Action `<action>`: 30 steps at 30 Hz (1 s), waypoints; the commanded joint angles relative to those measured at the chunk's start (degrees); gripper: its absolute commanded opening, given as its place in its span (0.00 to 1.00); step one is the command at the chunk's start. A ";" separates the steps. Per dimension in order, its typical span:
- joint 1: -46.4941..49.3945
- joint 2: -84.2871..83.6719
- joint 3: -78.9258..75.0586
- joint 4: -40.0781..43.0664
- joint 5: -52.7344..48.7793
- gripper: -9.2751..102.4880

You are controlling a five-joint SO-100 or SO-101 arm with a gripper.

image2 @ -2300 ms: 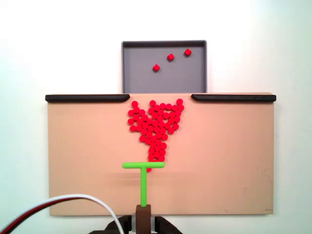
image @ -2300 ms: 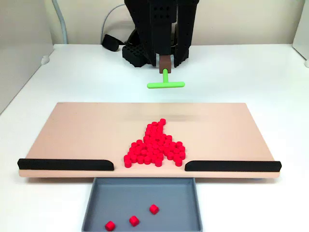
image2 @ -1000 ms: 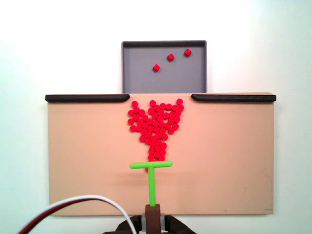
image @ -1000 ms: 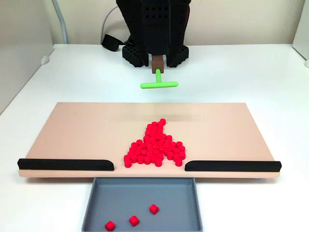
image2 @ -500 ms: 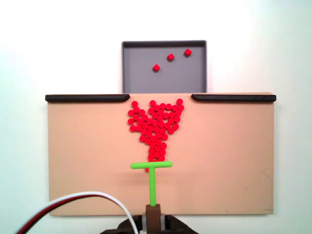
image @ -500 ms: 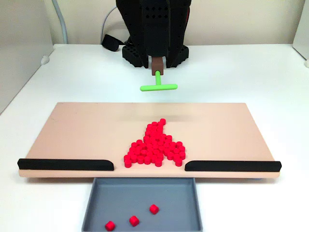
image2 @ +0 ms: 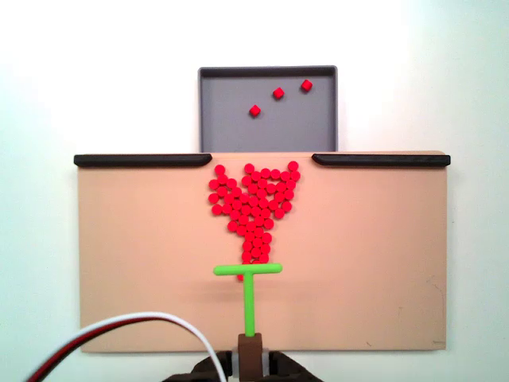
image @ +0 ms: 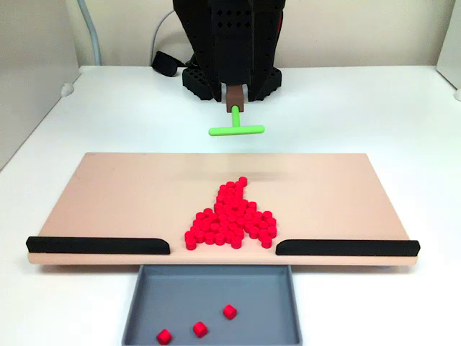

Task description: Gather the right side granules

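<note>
We hold the green stick [image2: 248, 288]; whether the fingers clamp it we cannot tell. The granules [image2: 253, 204] lie at 12 o'clock on the board [image2: 382, 255], crossbar square to them.

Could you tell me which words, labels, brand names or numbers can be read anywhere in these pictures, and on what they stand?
None: no readable text on the board, the grey tray, the granules, the green tool or the arm's black housing.
</note>
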 commanded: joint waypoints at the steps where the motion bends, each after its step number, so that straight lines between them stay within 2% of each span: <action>1: -0.26 0.70 -1.41 -0.44 0.44 0.08; 10: -0.79 0.70 -1.41 -0.44 -0.09 0.08; 14: -0.35 0.88 -1.41 -0.44 -5.36 0.08; 20: 2.46 -0.79 -1.41 -0.44 -19.95 0.08; 27: 9.67 0.18 -1.41 -0.44 -48.52 0.08; 30: 11.95 -4.39 -5.98 -0.44 -58.45 0.08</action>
